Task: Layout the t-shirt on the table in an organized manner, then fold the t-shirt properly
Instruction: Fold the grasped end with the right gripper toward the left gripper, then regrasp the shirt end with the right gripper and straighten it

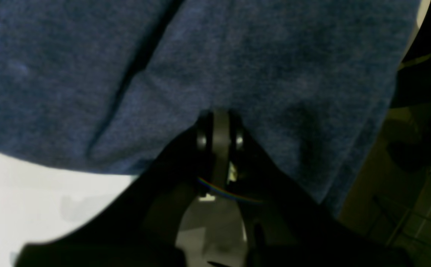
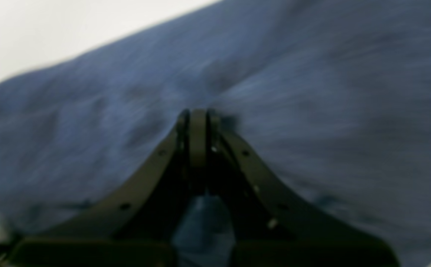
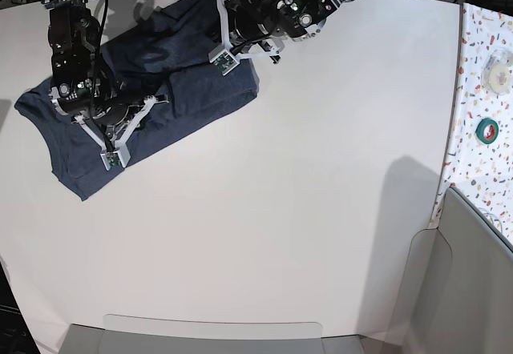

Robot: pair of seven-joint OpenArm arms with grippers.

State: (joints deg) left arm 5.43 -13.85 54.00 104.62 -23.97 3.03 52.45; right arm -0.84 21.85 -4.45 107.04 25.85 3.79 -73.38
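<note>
Here, both claws are shut but empty above the shirt.
The t-shirt [image 3: 144, 90] lies crumpled at the table's [image 3: 304, 194] far corner, long axis diagonal; left gripper [image 1: 219, 124] and right gripper [image 2: 197, 122] are each shut above the cloth, holding none of it.

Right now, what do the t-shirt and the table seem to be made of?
The t-shirt looks like a soft knit, probably cotton or a blend: dark navy with a mottled heather fleck, matte, creasing and draping in loose folds. The table looks like a smooth, hard, matte white board, perhaps laminate: even colour, no grain, soft shadows and no sharp reflections. Its exact material cannot be told.
</note>
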